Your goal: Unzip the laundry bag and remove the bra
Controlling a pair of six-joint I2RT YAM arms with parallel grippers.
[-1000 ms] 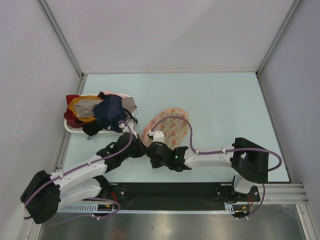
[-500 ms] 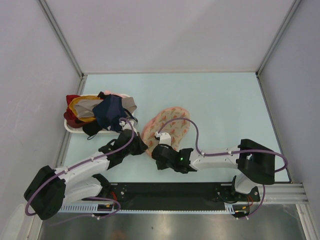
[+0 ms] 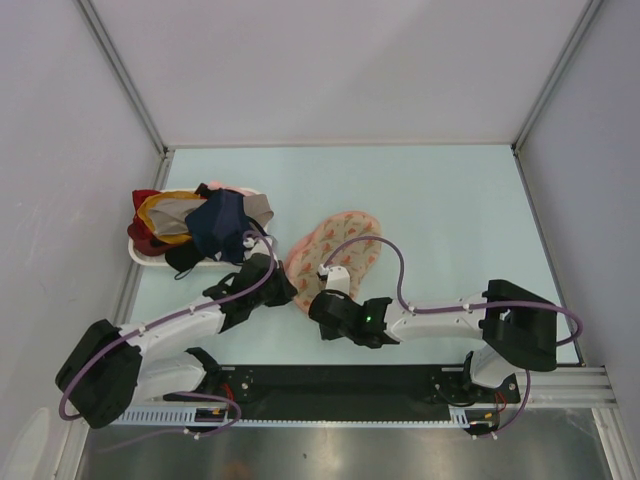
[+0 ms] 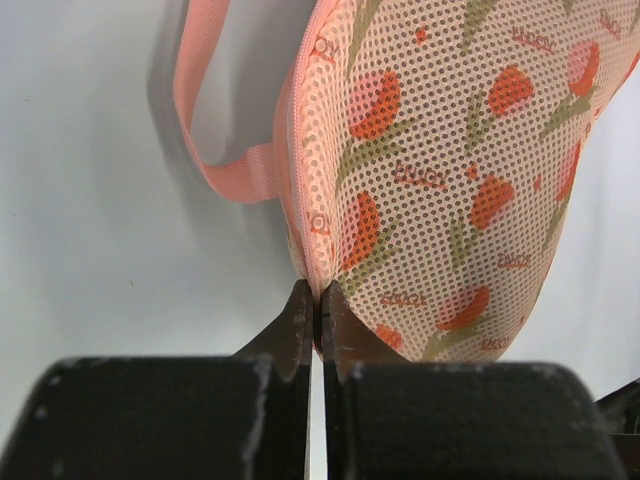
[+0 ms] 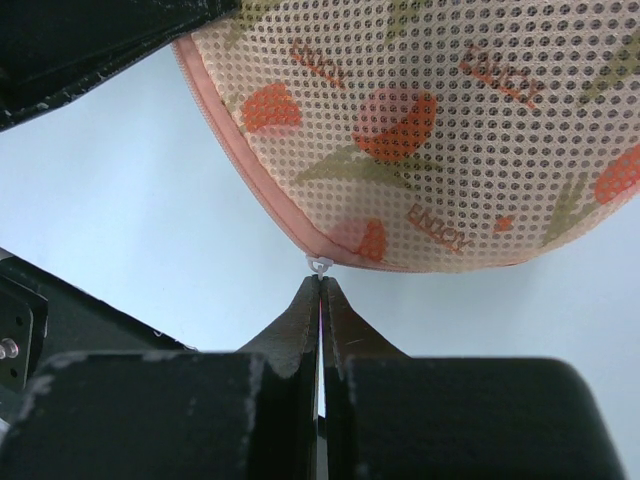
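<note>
The laundry bag point(image 3: 338, 248) is a beige-pink mesh pouch with red-orange motifs, lying mid-table. The left wrist view shows my left gripper point(image 4: 317, 297) shut on the bag's pink zip rim point(image 4: 300, 190) at its near end. A pink loop strap point(image 4: 215, 170) hangs to the left of that spot. My right gripper point(image 5: 320, 283) is shut on the small white zip pull point(image 5: 320, 264) at the bag's pink edging. From above, the left gripper point(image 3: 289, 288) and right gripper point(image 3: 324, 290) meet the bag's near edge side by side. The bra is hidden.
A white tray point(image 3: 147, 258) at the left holds a heap of navy, red and yellow garments point(image 3: 205, 225). Metal frame posts and grey walls close in the table on three sides. The black mounting rail point(image 3: 340, 385) runs along the near edge.
The right arm's wrist and elbow have shifted to the right and toward the near edge, still pinching at the bag's rim. The left arm has pushed slightly forward. Both grippers stay shut.
</note>
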